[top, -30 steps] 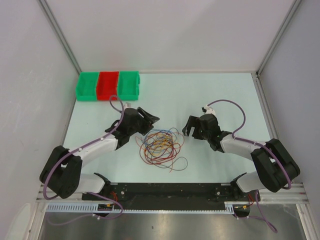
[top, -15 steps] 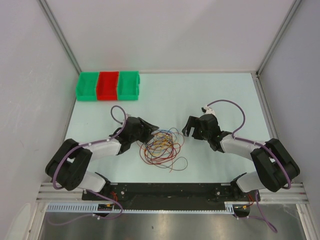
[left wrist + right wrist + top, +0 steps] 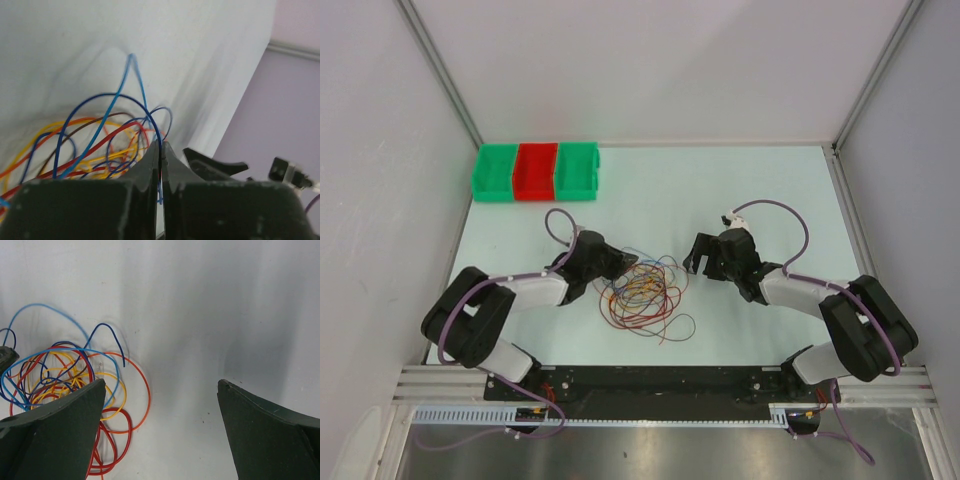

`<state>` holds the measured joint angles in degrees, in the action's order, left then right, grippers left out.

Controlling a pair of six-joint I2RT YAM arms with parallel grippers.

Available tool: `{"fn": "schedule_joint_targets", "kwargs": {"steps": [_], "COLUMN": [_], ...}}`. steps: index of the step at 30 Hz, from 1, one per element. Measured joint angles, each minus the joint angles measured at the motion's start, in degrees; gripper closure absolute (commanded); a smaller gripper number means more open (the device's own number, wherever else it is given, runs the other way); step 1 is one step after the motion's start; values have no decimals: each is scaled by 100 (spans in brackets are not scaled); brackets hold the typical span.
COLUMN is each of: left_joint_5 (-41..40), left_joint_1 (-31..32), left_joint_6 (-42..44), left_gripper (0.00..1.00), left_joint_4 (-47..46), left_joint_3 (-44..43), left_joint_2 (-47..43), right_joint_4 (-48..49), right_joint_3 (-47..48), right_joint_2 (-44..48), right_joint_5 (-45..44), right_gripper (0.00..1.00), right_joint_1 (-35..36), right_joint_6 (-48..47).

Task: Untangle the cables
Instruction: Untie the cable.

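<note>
The cables [image 3: 645, 292] lie in a loose tangle of red, orange, yellow and blue loops on the table between the two arms. My left gripper [image 3: 622, 268] is at the tangle's left edge, low over the table. In the left wrist view its jaws [image 3: 160, 149] are pressed together on a dark blue cable [image 3: 107, 96] that arcs up out of the pile and runs down between the fingers. My right gripper [image 3: 696, 258] stands open just right of the tangle. In the right wrist view it [image 3: 161, 385] holds nothing, with the cables [image 3: 65, 375] at its left finger.
A row of three small bins [image 3: 535, 171], green, red and green, stands at the back left. Grey walls close in the table on three sides. The black rail with the arm bases [image 3: 660, 382] runs along the near edge.
My left arm dropped at the tangle's left edge, and its gripper closed on a dark blue cable. The right arm has not moved.
</note>
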<state>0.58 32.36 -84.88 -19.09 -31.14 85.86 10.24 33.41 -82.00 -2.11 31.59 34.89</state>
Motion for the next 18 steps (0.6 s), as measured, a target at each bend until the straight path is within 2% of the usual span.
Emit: {"fn": "schedule_joint_targets", "kwargs": {"steps": [4,9,13,18], "left_joint_5": [-90,-343,-439,-439], "left_joint_1": [15,46,55,66], "left_joint_6": [101,555,1185,1947], "left_gripper": [100,100,100,100], "left_joint_4": [109,691,1366,1786], "left_joint_3": [-275,-774,-1725,-3029], "left_joint_2": [-24,-411,-817,-1241], "right_joint_4": [35,83,81,81], "right_joint_3": [0,0,0,0], "right_joint_2": [-2,-4,-4,-4], "right_joint_5": [4,9,11,22], "right_gripper": [2,2,2,2], "right_joint_1": [0,-13,-13,-13], "right_joint_6": [0,0,0,2]}}
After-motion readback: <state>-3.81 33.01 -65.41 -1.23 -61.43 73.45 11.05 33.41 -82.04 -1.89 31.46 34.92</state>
